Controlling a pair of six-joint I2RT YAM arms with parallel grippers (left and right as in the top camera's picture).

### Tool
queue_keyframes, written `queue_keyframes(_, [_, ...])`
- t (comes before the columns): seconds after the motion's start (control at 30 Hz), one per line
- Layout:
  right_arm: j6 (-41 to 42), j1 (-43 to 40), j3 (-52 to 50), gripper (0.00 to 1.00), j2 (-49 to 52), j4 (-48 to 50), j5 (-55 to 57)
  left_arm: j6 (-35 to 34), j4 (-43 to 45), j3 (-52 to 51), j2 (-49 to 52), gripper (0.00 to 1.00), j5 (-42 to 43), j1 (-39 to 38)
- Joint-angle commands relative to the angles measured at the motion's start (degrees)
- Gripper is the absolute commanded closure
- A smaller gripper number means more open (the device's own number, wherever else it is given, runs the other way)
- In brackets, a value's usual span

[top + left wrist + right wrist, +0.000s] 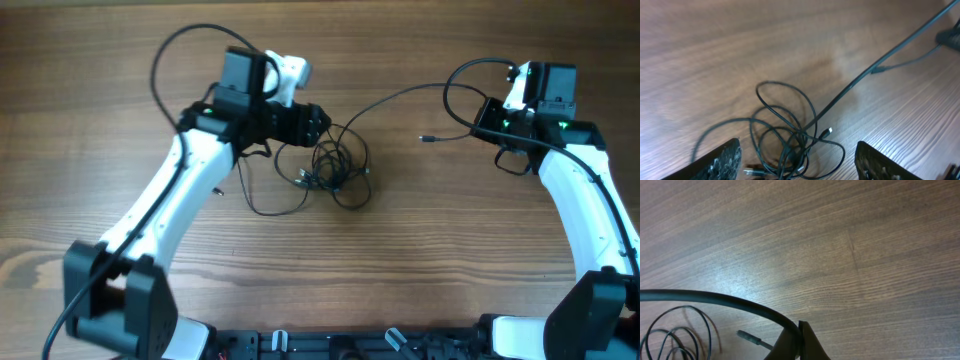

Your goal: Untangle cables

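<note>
The cables (332,168) lie as a loose tangle of thin black loops on the wooden table. My left gripper (322,128) hovers at the tangle's upper left edge. In the left wrist view it (797,167) is open wide, with the tangle (790,142) between its fingers (722,161) and nothing gripped. One strand (890,54) runs from the tangle up to the right. My right gripper (480,128) is shut on that strand (715,299), pinched at the closed tips (800,332). A small plug end (425,139) lies just left of it, also visible as a plug end (747,336) in the right wrist view.
Thicker black robot cables (160,60) (470,68) arc over the left arm and beside the right arm. Bare wooden table (400,260) stretches in front of the tangle. The arm bases (120,300) stand at the near corners.
</note>
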Motion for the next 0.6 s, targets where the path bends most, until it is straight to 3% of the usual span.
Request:
queue_keyframes(0.0, [-1.14,-0.09,0.37,0.96,-1.14,-0.59,-0.52,5.49,-0.37,0.85,2.67,0.3,0.44,-1.49])
queue_keyframes(0.17, [-1.14,-0.09,0.37,0.96,-1.14,-1.11,-1.09,8.68,-1.86,0.83,4.61,0.36,-0.61,-1.68])
queue_keyframes(0.37, [-0.94,-0.09,0.37,0.96,-1.14,-1.16,-2.1,10.78,-2.34,0.72,6.58,0.28,-3.58,-1.97])
queue_keyframes(0.57, [-0.94,-0.09,0.37,0.96,-1.16,-1.11,-3.34,14.56,-2.51,0.7,8.24,0.36,-3.61,-3.13])
